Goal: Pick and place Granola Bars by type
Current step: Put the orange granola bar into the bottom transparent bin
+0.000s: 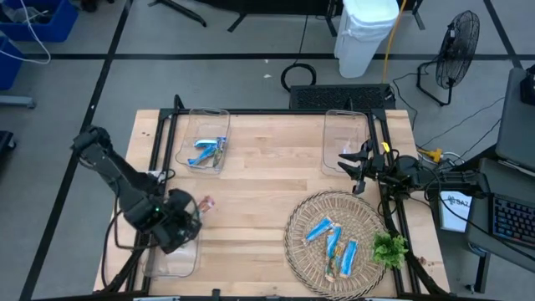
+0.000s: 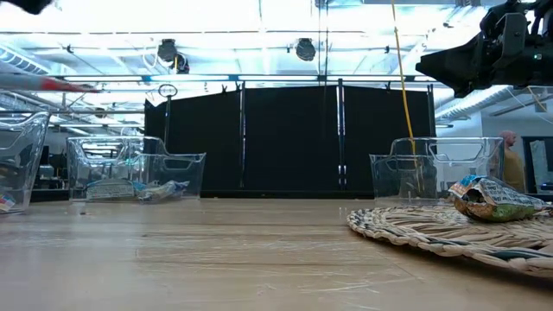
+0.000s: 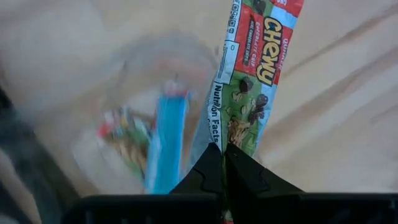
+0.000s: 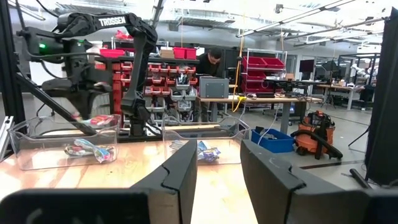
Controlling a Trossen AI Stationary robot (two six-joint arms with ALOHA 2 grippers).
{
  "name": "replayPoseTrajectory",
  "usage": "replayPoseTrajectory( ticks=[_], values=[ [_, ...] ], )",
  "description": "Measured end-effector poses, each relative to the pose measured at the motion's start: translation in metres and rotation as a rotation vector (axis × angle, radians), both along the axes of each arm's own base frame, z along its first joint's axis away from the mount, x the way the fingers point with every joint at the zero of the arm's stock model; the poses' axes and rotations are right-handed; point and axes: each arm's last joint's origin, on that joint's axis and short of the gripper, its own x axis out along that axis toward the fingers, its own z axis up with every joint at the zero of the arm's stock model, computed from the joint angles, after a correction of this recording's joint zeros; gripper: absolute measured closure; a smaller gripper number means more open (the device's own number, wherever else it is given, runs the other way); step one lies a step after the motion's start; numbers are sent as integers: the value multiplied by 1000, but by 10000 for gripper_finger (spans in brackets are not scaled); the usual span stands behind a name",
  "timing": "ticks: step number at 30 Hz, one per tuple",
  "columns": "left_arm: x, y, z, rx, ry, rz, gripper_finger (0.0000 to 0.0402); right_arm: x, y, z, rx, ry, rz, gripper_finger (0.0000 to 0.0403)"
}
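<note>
We have the left gripper (image 3: 222, 163) clamped on a red-and-green bar (image 3: 249, 74), its long axis running straight out from the fingertips; it hangs just above the near-left bin (image 1: 171, 259), which lies directly below; the right gripper (image 1: 355, 171), fingers apart, waits by the far-right bin (image 1: 344, 142); blue bars (image 1: 333, 242) remain on the woven tray (image 1: 305, 213).

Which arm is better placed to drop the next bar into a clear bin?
Left. The left gripper is shut on a red-and-green wrapped granola bar above the near-left clear plastic bin; the right gripper is open, holding nothing.
</note>
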Motion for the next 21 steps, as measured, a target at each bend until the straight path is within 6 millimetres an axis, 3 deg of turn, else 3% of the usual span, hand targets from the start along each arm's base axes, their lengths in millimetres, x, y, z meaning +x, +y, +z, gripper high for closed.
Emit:
replayPoseTrajectory(
  ticks=[13, 21],
  values=[
    [-26, -30, -18, -114, 270, 334, 389, 0, 0, 0, 0, -1, 0, 289],
    [-22, -33, -22, -84, 222, 315, 380, 0, 0, 1, 8, -8, 2, 289]
  ],
)
